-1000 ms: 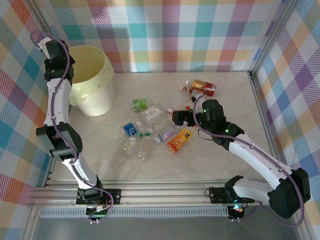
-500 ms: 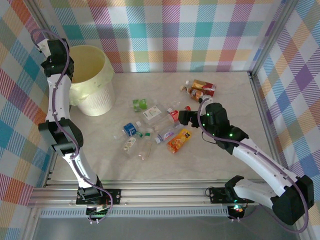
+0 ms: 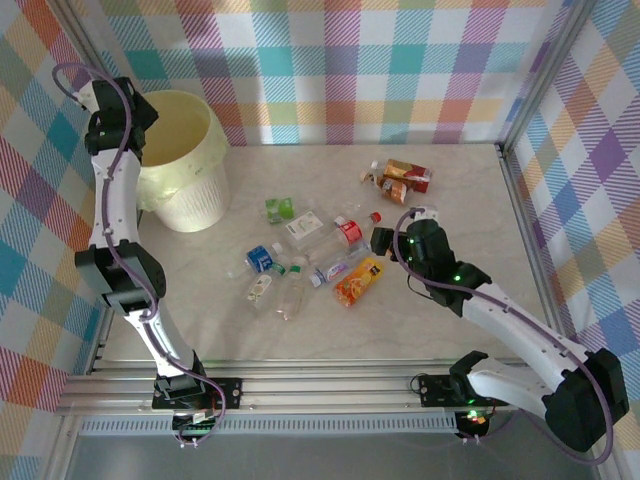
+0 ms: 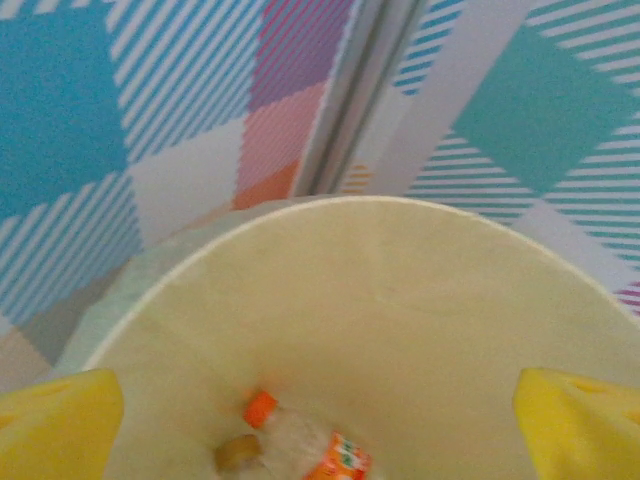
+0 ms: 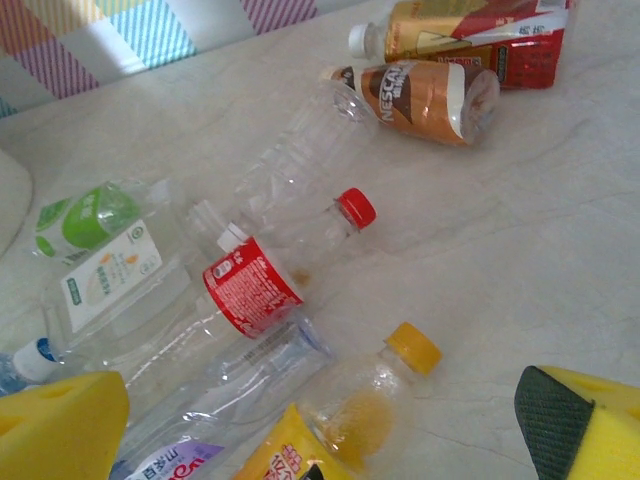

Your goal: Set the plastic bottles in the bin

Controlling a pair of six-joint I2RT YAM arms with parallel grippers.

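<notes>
The coming move turns on the right end effector [image 3: 383,240] and the yellow-capped bottle [image 5: 413,345] just near and left of it. That bottle lies flat on the bench [image 3: 460,190], its long axis running diagonally from the cap at the far right to its orange-labelled body at the near left, so the cap end points toward the fingers. The right arm is plainly the nearer one: it reaches low from the near right across the bench, wrist tipped down over the scatter of plastic bottles [image 3: 305,228], its jaws spread wide with nothing between them. A red-labelled bottle [image 5: 250,290] lies just to its left as well. The left arm stands tall at the far left, with the left end effector [image 4: 320,420] hanging above the bin [image 3: 195,205], fingers wide apart and empty, and 1 orange-capped bottle [image 4: 300,445] lying inside the bin below.
</notes>
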